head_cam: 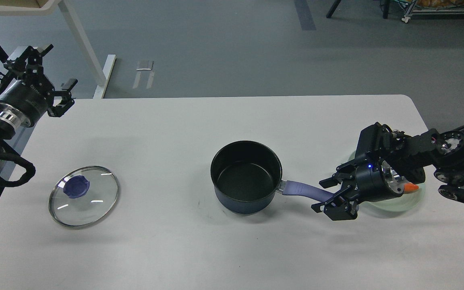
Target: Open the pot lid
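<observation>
Pot [246, 177] uncovered; lid [83, 195] flat, well left of pot. R gripper [329, 197] spread around pot handle [306, 190]. L gripper [56, 94] spread, holding nothing, far left.

On the white table [224, 249], counted by kind:
- One pot [246, 177], dark navy, with one lavender handle [304, 190].
- One lid [83, 195], clear glass, bearing one purple-blue knob [76, 187].
- One pale green plate [411, 201], mostly hidden behind an arm.
- One orange carrot tip [412, 187] showing.
- Two black robot arms, each with one gripper: left gripper [56, 98], right gripper [328, 195].
</observation>
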Tool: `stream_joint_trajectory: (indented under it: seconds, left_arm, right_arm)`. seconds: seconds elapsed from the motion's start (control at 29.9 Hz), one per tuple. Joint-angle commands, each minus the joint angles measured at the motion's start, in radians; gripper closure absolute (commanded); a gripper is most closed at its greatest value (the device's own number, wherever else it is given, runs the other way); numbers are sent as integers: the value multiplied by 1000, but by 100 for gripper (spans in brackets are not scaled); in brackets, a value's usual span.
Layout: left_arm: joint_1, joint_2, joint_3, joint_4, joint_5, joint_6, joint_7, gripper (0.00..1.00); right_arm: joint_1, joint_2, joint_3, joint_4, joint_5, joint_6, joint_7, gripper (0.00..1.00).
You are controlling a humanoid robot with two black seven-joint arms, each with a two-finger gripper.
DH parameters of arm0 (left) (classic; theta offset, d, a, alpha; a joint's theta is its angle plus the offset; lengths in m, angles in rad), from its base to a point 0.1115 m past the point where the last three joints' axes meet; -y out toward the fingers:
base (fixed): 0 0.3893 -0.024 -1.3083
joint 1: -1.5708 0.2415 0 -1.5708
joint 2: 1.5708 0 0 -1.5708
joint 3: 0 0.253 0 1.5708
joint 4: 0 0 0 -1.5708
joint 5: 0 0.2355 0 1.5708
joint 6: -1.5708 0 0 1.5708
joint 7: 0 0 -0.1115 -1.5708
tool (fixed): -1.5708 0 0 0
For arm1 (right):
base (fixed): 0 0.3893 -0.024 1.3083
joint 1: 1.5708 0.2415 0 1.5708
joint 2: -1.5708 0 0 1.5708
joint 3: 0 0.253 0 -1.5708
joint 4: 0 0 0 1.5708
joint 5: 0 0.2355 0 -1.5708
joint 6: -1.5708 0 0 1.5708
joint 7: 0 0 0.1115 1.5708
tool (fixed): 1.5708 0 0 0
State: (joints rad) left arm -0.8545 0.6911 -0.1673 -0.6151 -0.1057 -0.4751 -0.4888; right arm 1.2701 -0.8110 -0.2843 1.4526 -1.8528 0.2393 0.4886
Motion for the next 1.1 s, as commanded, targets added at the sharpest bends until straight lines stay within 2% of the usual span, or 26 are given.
stream_joint_trajectory:
  seconds: [0.0,0.23,0.37,0.5,0.67,0.74,0.9,1.07]
  left_arm:
    - [-1,2,0,-3,1,-5,0,1]
    - [-1,7,2,-3,1,-14,0,1]
    - [-1,8,0,-3,1,-14,0,1]
    - [0,8,0,-5,-3,-14,0,1]
    - [0,7,-1,-8,-3,-14,0,1]
    - [0,7,-1,-23,-3,-14,0,1]
    - [9,7,-1,-77,-5,-14,0,1]
    - [23,2,-5,-103,-6,-14,0,1]
  right_arm:
    - [46,-46,8,25,78,2,0,3]
    - [201,-168,16,141,276,0,0,3]
    - [262,-189,37,135,387,-6,0,3]
    - [212,-183,125,74,692,-113,0,3]
    - [85,-91,174,10,1223,-308,0,2]
    - [39,-57,204,-20,1393,-356,0,2]
    - [-118,62,333,-167,1701,-370,0,2]
    - [-297,209,537,-397,1767,-341,0,2]
